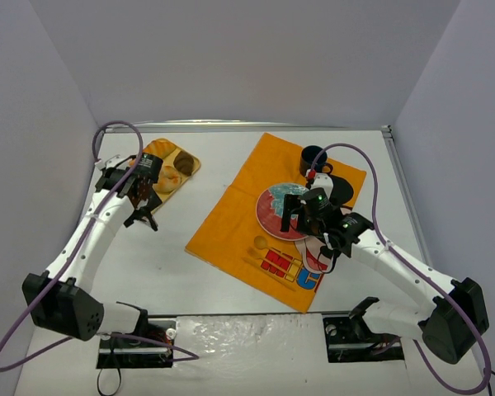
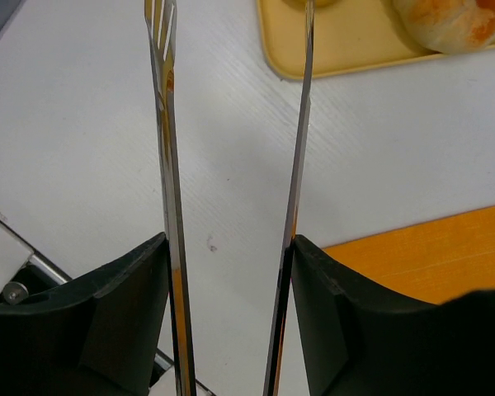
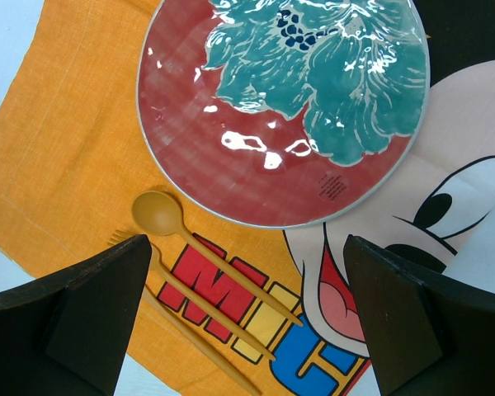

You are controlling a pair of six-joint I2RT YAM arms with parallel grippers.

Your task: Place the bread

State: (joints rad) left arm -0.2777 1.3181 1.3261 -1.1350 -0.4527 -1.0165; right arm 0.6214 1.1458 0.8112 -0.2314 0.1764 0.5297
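A golden bread roll (image 1: 169, 175) and a dark one (image 1: 184, 159) lie on a yellow tray (image 1: 153, 150) at the back left. The golden roll shows at the top right of the left wrist view (image 2: 454, 25). My left gripper (image 1: 144, 194) (image 2: 231, 247) is shut on metal tongs (image 2: 169, 165). Their two blades stand apart with nothing between them, and their tips reach the tray's near edge (image 2: 346, 58). My right gripper (image 1: 301, 213) (image 3: 247, 247) is open and empty, hovering over the near rim of a red and teal plate (image 1: 276, 216) (image 3: 256, 165).
The plate sits on an orange cartoon placemat (image 1: 231, 214) (image 3: 66, 148). A dark blue mug (image 1: 313, 157) stands at the middle of the mat's back edge. A yellow spoon (image 3: 157, 213), a fork and a third utensil lie on the mat near the plate (image 1: 260, 243).
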